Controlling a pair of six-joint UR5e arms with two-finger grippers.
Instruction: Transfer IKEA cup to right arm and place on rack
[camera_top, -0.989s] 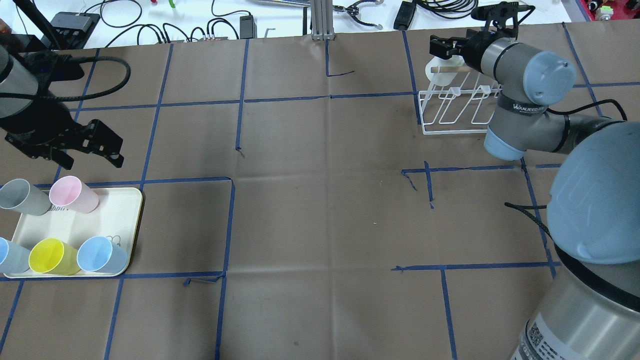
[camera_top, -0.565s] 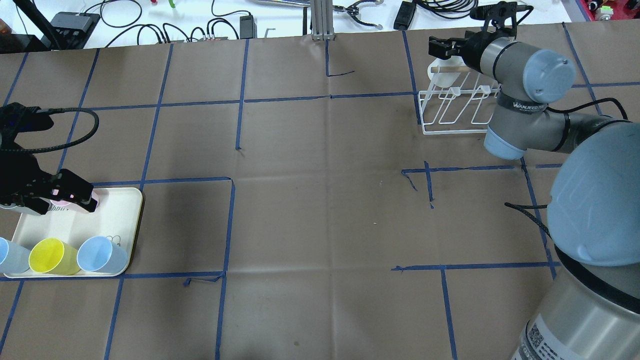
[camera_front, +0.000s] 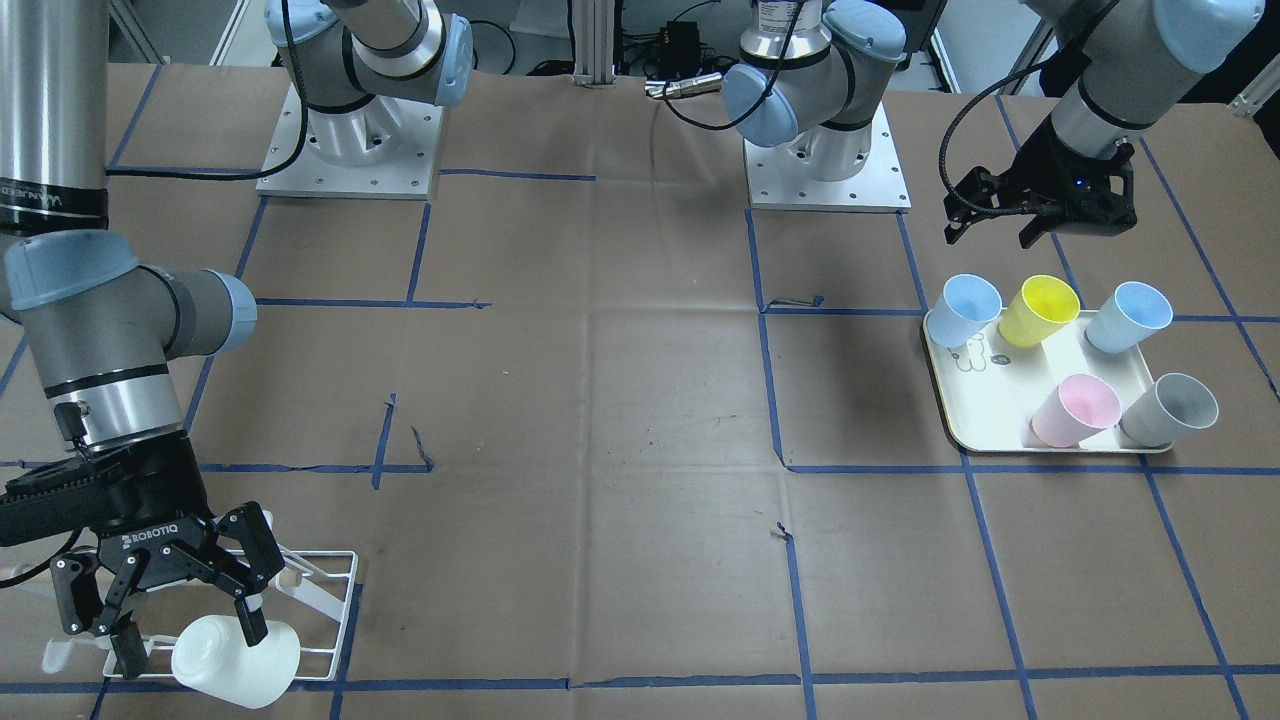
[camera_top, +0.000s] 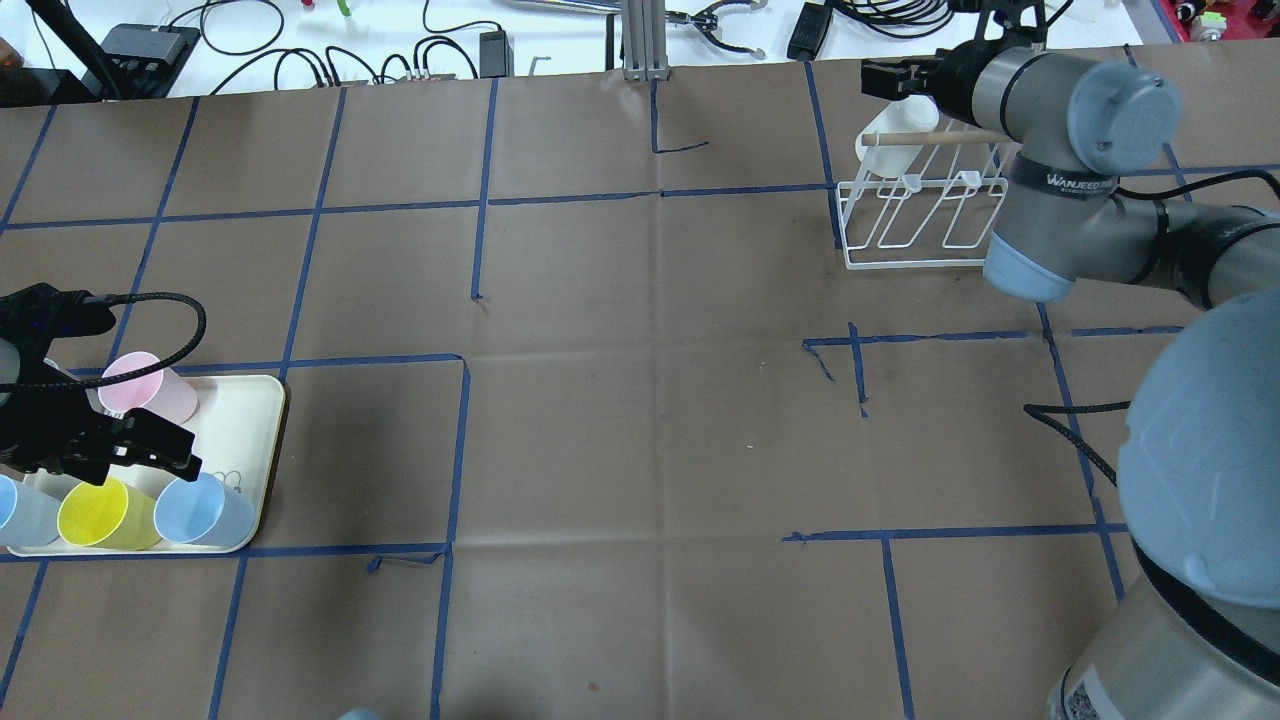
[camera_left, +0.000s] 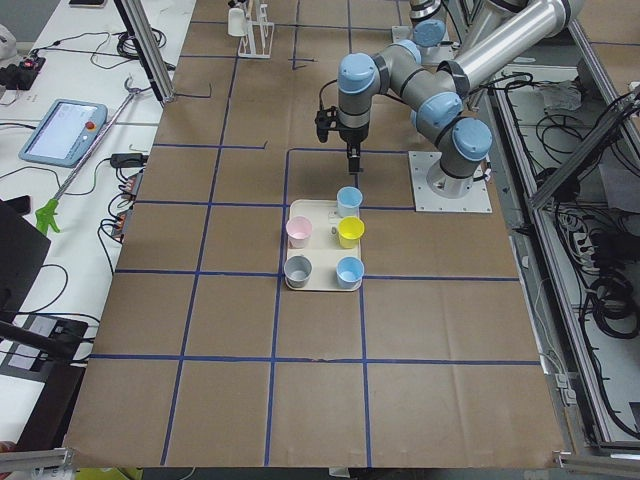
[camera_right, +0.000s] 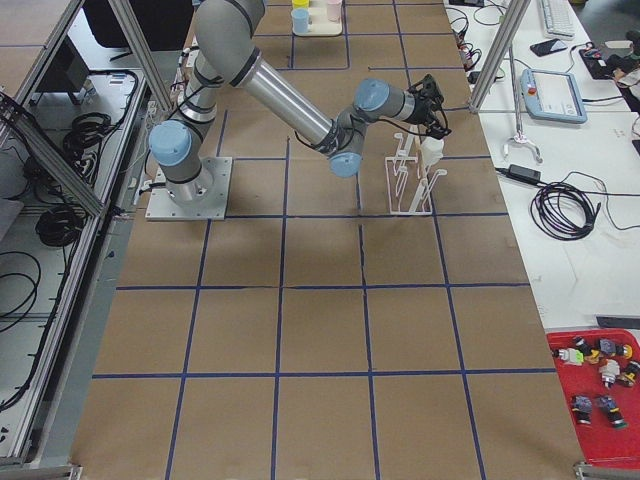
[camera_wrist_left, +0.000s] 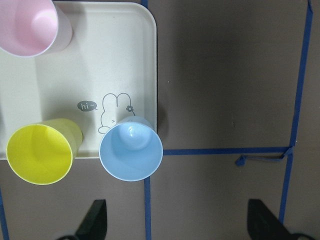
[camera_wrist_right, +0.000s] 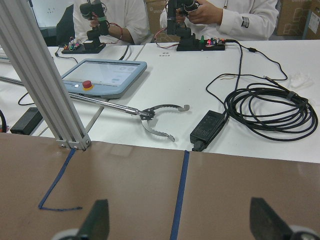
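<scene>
Two wide — left end effector (camera_wrist_left: 178, 222), right end effector (camera_wrist_right: 181, 220) — white cup (camera_front: 235, 657) clearest front-on.

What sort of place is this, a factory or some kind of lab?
Most likely a robotics lab: a left arm and right arm bolted to a table gridded with blue tape, a control tablet with a red stop button, and people beside coiled cables.

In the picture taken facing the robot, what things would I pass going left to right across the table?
white cup → blue cup → yellow cup → second blue cup. The pink cup and grey cup, in the nearer row, overlap these.
</scene>
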